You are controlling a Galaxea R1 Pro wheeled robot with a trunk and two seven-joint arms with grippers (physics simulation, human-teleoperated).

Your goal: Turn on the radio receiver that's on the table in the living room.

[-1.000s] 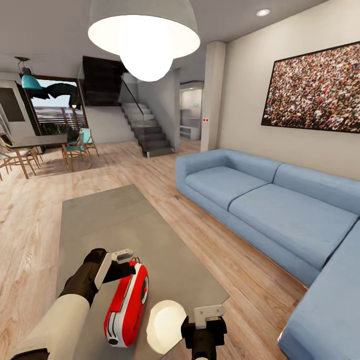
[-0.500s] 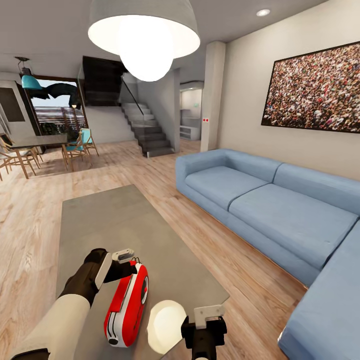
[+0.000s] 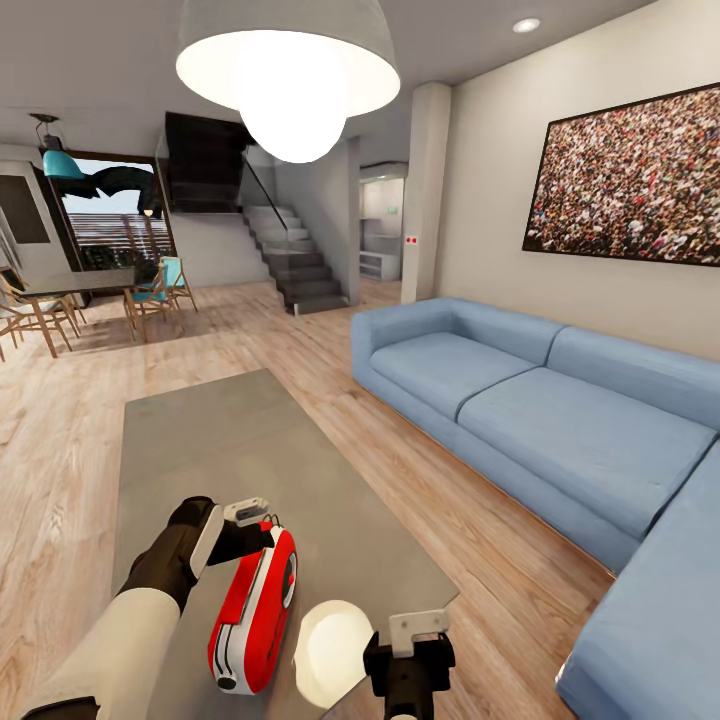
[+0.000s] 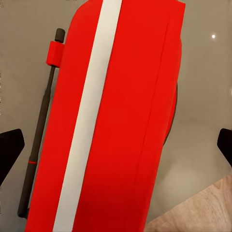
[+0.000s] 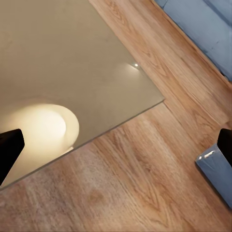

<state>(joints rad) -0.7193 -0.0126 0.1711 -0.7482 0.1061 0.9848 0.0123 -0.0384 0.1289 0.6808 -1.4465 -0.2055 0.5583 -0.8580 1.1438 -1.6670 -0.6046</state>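
Left gripper (image 3: 252,513) at red radio receiver (image 3: 254,610) on table (image 3: 230,440).

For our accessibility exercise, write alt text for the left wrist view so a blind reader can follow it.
A red radio with a white stripe lies on the grey table, its thin dark antenna clipped along one side. Two dark fingertips sit wide apart at either edge; wood floor shows in one corner.

The radio receiver (image 3: 255,610) lay on the near end of the table (image 3: 230,440), a little left of centre. The left gripper (image 3: 258,517) sat at the radio's far end, possibly touching it. The right gripper (image 3: 412,640) hung beyond the table's near right corner. The sofa (image 3: 520,400) stood to the table's right, the photo (image 3: 630,180) on the wall behind it.
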